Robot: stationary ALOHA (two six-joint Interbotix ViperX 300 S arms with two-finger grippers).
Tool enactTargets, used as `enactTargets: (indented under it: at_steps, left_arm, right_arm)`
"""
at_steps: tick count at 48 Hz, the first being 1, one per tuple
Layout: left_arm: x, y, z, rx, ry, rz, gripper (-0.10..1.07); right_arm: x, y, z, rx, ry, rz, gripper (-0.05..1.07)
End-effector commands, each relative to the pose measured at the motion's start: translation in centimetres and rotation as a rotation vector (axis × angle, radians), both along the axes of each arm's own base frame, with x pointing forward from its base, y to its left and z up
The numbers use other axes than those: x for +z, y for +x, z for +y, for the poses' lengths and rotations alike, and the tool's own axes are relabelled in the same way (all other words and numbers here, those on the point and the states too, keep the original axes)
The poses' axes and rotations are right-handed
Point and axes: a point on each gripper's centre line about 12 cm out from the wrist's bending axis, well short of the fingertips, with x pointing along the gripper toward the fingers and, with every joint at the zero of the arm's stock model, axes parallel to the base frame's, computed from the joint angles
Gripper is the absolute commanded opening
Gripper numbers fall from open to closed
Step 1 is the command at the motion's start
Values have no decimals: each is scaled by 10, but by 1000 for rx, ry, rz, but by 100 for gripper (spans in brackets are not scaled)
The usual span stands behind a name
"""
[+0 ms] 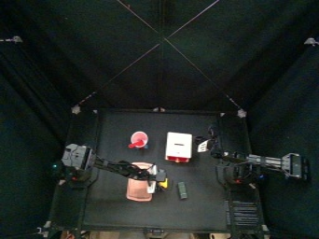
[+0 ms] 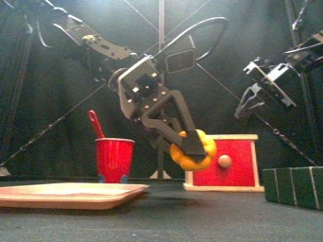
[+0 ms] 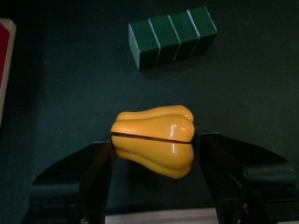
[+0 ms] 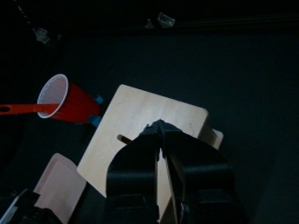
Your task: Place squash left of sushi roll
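Nearly there: our left gripper (image 3: 158, 175) clasps the squash (image 3: 156, 140), lifted off the table (image 1: 112, 126), unplaced beside the sushi roll (image 3: 173, 35); right gripper (image 4: 163, 166) clenched, empty.

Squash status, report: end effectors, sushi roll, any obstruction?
Left end effector shut on squash, held above table. Right end effector raised, shut, empty. Sushi roll just ahead, path clear.

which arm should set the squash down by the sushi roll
Left. Its gripper already holds the squash in the air, close to the sushi roll. The right gripper hangs high, away from both, carrying nothing.
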Motion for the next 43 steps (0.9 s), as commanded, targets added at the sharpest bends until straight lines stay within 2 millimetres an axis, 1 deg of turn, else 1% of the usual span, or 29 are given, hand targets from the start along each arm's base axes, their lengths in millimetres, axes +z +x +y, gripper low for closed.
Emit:
enactTargets:
  at_steps: [1, 7, 15, 21, 31, 43]
  left_arm:
    - [11, 11, -4, -8, -14, -18, 80]
    - [6, 10, -5, -19, -19, 15, 80]
    - [6, 11, -3, -8, -26, 15, 81]
    - [4, 13, -2, 7, -40, 20, 85]
    - [0, 13, -2, 20, -53, 29, 98]
    - [5, 14, -2, 20, -55, 17, 100]
  right_arm:
    - [5, 2, 0, 7, -9, -14, 38]
    - [5, 2, 0, 6, -7, -14, 38]
    - [5, 2, 0, 5, -9, -14, 38]
    - [6, 2, 0, 5, -9, -16, 38]
    - [6, 2, 0, 5, -8, -17, 38]
    - [5, 2, 0, 5, -9, -14, 38]
